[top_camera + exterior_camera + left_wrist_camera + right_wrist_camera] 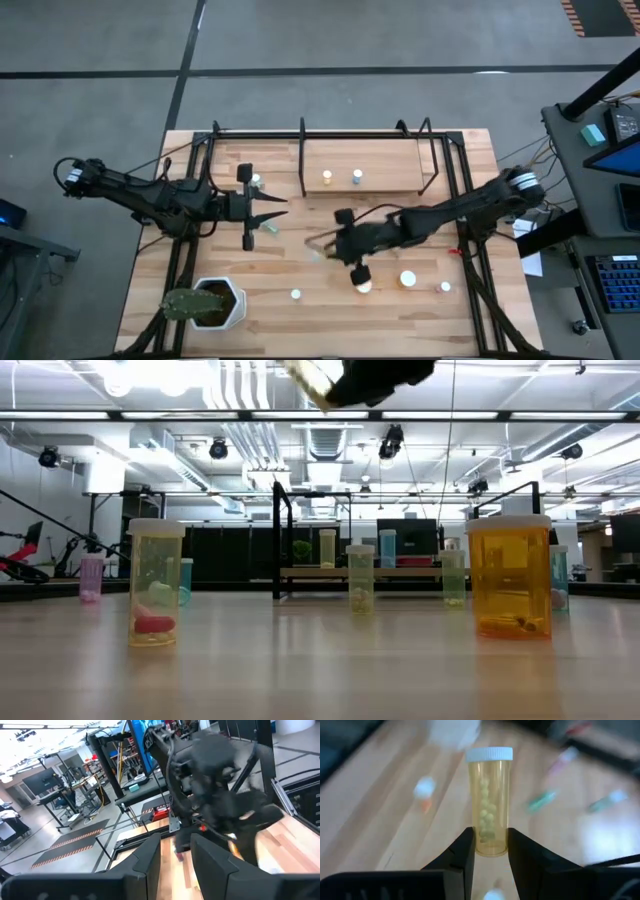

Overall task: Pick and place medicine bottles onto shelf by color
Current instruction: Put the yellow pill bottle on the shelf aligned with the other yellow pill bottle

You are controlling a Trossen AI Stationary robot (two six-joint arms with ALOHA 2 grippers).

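My right gripper [325,243] is over the middle of the table, shut on a yellowish medicine bottle [490,800] with a white cap and pale pills inside. In the low view, gripper and bottle [310,375] are high above the tabletop. My left gripper [272,213] is held level over the table's left half, open, with nothing between its fingers [176,840]. The shelf [385,160], a light-wood board within black bars, is at the far middle and carries two bottles [327,178] [357,177]. Several more bottles stand on the near right of the table [408,279]. My right gripper pinches the bottle's lower body [490,845], close to its bottom end, between the two fingers. The bottle lies along the fingers, its capped end [489,754] pointing away from the gripper. It is lifted clear of the table.
A white hexagonal pot with a plant [215,305] sits at the near left corner. A bottle [256,182] stands beside my left gripper and another [295,294] near the front edge. In the low view a yellow bottle [155,585] and an orange one [510,575] stand closest.
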